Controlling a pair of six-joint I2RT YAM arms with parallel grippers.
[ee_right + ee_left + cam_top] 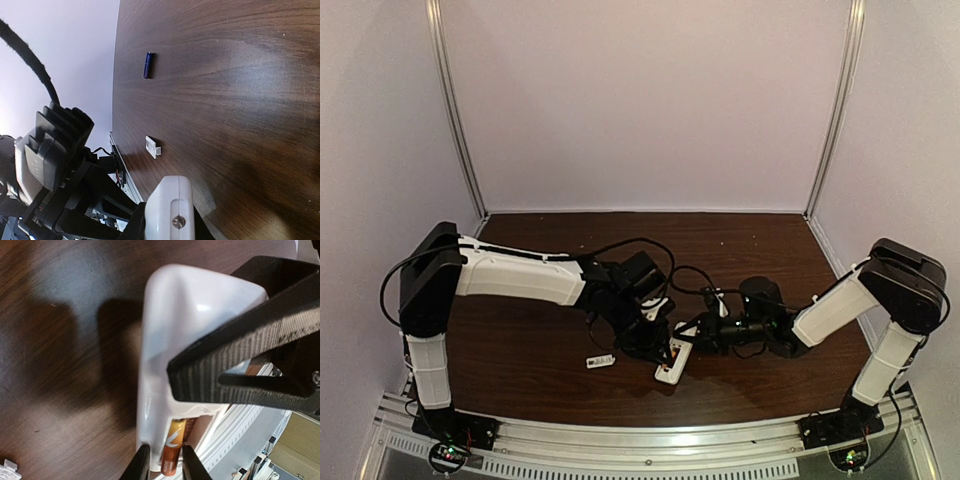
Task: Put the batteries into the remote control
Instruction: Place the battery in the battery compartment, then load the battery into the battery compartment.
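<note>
Left wrist view: orange battery [172, 445] apparently pinched in the clenched left end effector [164, 469], far end tucked into the recess of the remote control [190, 325], which is clamped by the right end effector [167, 227] near the worktop's [240, 100] near middle. Purple battery [147, 65] lying loose, apart from the cover piece [153, 146]. Probably light, rigid, slick and prone to roll, so best gripped across the barrel. Contacts, polarity marks and recess depth hidden; seating hard to judge.
</note>
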